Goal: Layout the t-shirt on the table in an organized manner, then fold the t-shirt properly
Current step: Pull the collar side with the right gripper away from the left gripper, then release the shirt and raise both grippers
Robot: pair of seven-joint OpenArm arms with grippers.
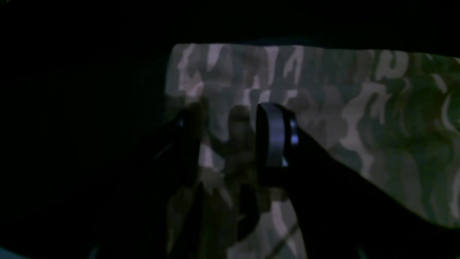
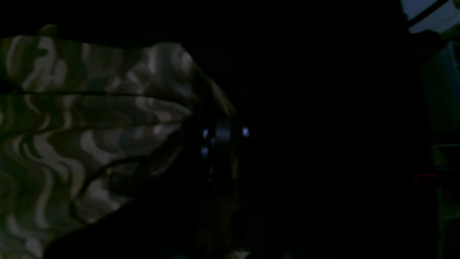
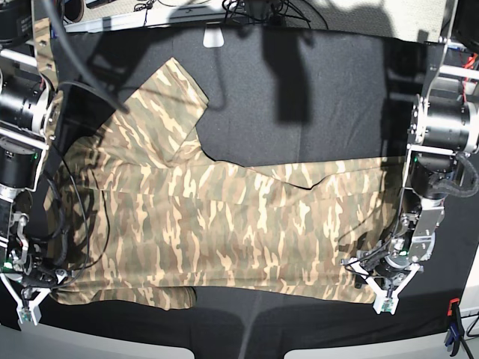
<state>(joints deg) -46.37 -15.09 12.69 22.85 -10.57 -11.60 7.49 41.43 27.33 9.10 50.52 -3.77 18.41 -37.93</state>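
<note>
The t-shirt (image 3: 217,232) lies across the table (image 3: 329,97), right hand (image 3: 28,308) and left hand (image 3: 385,293) at its near corners.

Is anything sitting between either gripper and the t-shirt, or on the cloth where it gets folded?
Nothing visible. The left gripper and right gripper are both already at the near edge of the t-shirt. On the table, only a dangling cable crosses the shirt's sleeve end by the right arm.
</note>
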